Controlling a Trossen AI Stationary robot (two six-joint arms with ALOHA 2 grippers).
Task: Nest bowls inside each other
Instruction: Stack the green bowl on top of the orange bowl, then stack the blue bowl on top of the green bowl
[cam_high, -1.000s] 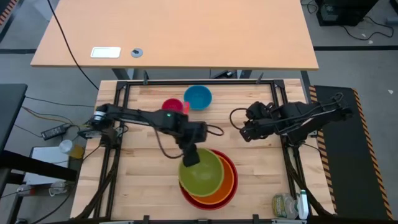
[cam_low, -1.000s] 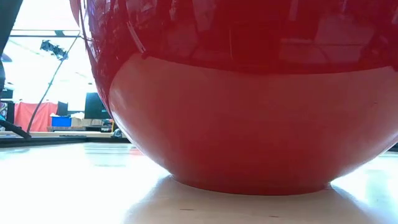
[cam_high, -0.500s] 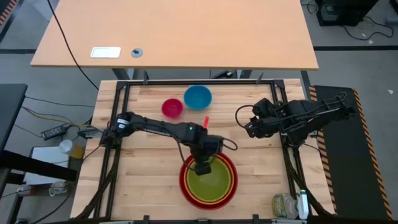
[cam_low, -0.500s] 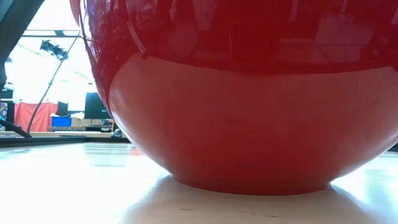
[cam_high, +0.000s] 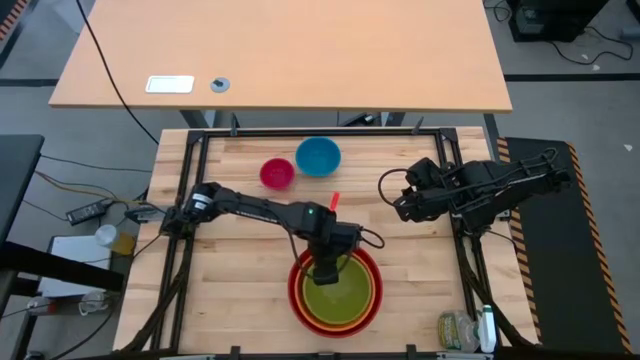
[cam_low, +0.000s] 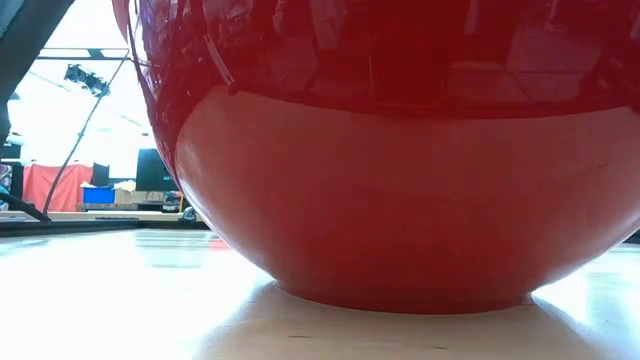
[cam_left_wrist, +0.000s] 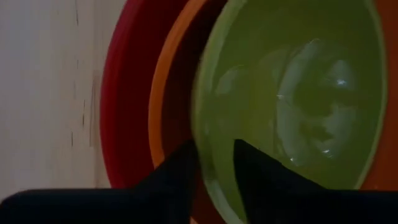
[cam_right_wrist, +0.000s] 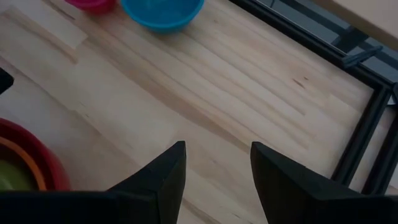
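Observation:
The red bowl stands by its base on the wooden table near its near edge. The orange bowl sits inside it, and the yellow-green bowl sits level inside the orange one. My left gripper points down at the yellow-green bowl's far rim, open, with one finger outside the wall and one inside. The blue bowl and the pink bowl stand side by side near the far edge. My right gripper hangs open over the table's right part, with nothing between its fingers. My left gripper's fingers stand on either side of the yellow-green bowl's far rim, coming from above, one finger outside and the other inside. A gap shows beside the inner finger. Whether the outer finger touches the rim I cannot tell.
Black frame rails run along the table's sides and far edge. A clear bottle lies at the near right corner. Bare wood lies between the stack and the two small bowls.
My left gripper has gone down and toward the near edge with the yellow-green bowl. The bowl was tilted above the stack a second ago; now it sits level inside the orange bowl. Over the last half second the gripper has moved a little.

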